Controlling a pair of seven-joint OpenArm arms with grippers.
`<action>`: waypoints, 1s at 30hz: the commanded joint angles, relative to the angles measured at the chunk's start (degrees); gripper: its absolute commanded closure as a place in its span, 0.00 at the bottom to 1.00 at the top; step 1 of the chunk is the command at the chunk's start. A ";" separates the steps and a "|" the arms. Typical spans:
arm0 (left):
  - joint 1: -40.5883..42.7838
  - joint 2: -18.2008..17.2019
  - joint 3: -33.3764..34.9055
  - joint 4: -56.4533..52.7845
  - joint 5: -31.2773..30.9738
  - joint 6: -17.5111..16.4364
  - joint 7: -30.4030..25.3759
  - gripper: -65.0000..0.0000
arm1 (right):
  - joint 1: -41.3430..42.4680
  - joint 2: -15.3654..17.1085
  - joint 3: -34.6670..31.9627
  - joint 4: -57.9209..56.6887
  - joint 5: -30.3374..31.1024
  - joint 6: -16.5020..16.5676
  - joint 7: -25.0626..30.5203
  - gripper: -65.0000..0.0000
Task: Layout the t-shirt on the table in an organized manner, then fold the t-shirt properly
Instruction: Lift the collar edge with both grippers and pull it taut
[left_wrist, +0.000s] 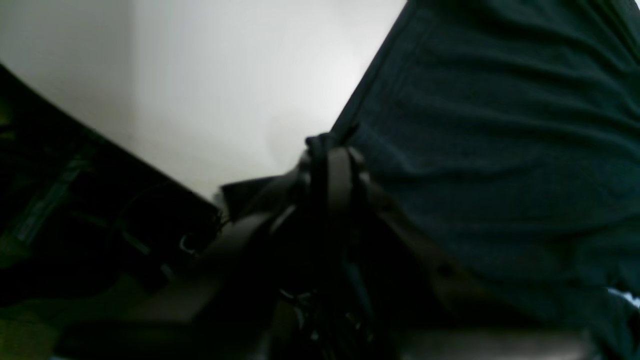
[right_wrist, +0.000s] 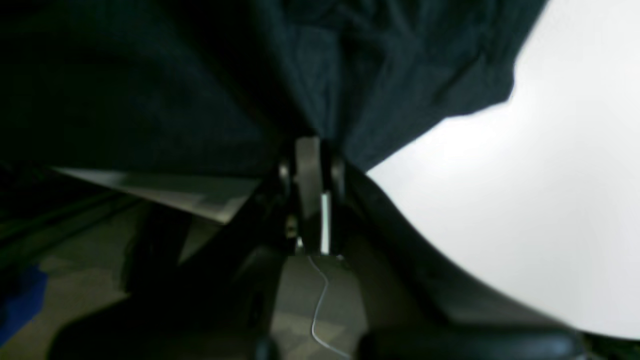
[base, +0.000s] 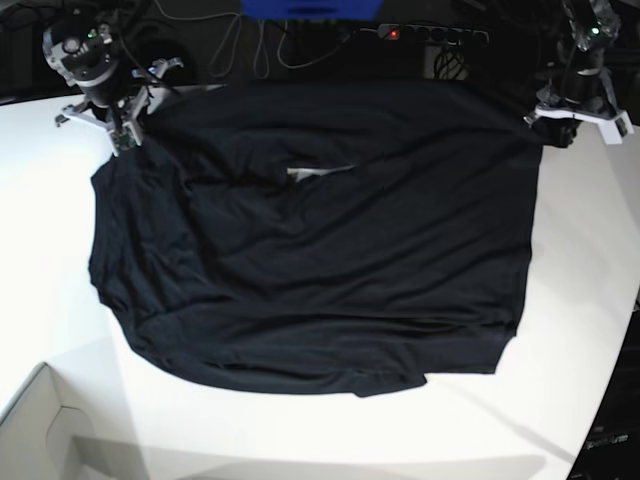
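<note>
The black t-shirt (base: 320, 260) lies spread over the white table (base: 40, 250), wrinkled, its bottom hem toward the near edge and a pale patch (base: 320, 173) showing at the collar. My left gripper (base: 548, 128) is at the shirt's far right corner. In the left wrist view its fingers (left_wrist: 340, 170) are shut on a bunched edge of the t-shirt (left_wrist: 500, 150). My right gripper (base: 122, 140) is at the far left corner, by the sleeve. In the right wrist view its fingers (right_wrist: 307, 160) are pressed together on the t-shirt fabric (right_wrist: 380, 75).
A white box corner (base: 40, 420) juts in at the near left. Cables and a power strip (base: 430, 35) lie beyond the table's far edge, beside a blue object (base: 310, 8). Bare table (base: 580, 300) shows to the shirt's right and in front.
</note>
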 joint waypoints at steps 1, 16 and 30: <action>0.30 -0.44 -0.49 1.12 -0.30 -0.16 -1.10 1.00 | -0.40 0.38 0.84 1.05 0.40 -0.05 0.89 1.00; 2.49 -0.44 -0.32 3.31 -0.30 -0.16 -1.10 1.00 | -6.29 0.21 2.86 1.32 0.31 -0.05 0.89 1.00; 5.48 -0.97 -0.76 8.24 -6.10 -0.16 -1.10 1.00 | -4.18 -0.67 5.50 3.52 4.45 -0.05 2.48 1.00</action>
